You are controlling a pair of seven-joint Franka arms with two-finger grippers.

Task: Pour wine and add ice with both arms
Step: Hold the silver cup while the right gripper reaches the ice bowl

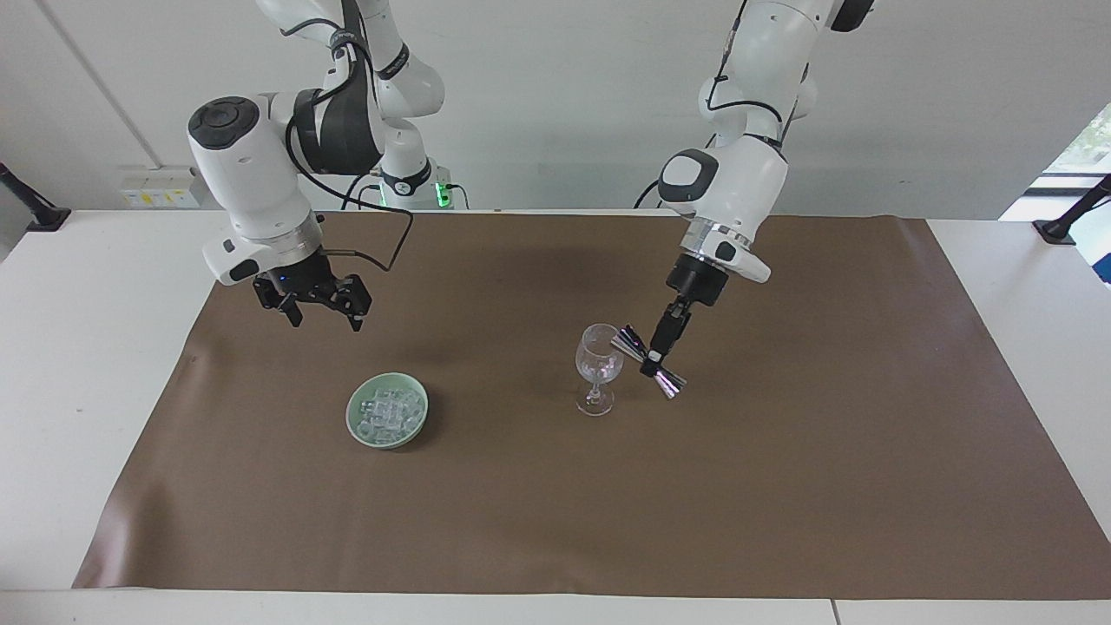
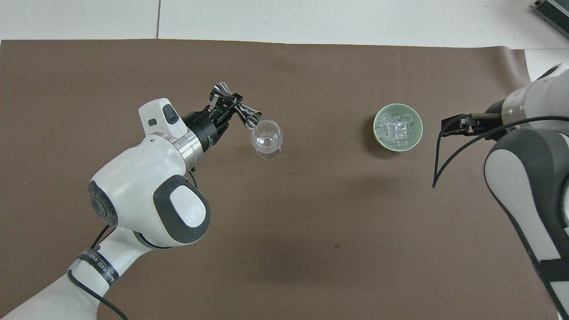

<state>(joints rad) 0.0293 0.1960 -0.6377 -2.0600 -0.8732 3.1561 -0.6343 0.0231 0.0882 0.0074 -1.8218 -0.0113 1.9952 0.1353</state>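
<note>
On the brown mat (image 1: 555,503) that covers most of the white table (image 1: 78,365), a stemmed wine glass (image 1: 598,369) stands upright near the middle, somewhat toward the left arm's end. Beside it, toward the right arm's end and well apart from it, sits a pale green dish (image 1: 387,409) with the ice (image 1: 387,411) heaped inside as small clear cubes; dish and glass lie about equally far from the robots.

The left gripper (image 1: 653,359) hangs over the mat just beside the glass, clenched on the narrow waist of a shiny metal jigger (image 1: 649,359). The jigger is a double cone, held tilted, with 1 cup lowered to the rim of the glass and the other cup pointing away toward the left arm's end of the table. In the overhead view the lower cup's mouth (image 2: 254,120) overlaps the edge of the glass (image 2: 266,138); whether metal touches glass cannot be told. The left arm (image 1: 725,187) leans down toward it from its base.

The right gripper (image 1: 321,308) is up in the air over the mat, its 2 fingers spread apart and holding nothing, pointing downward. From overhead the right gripper (image 2: 453,126) shows just beside the dish (image 2: 398,127), toward the right arm's end, not over the ice (image 2: 397,129). The right arm (image 1: 260,174) bends sharply at the elbow above it, a black cable (image 1: 382,239) looping from the wrist.
</note>
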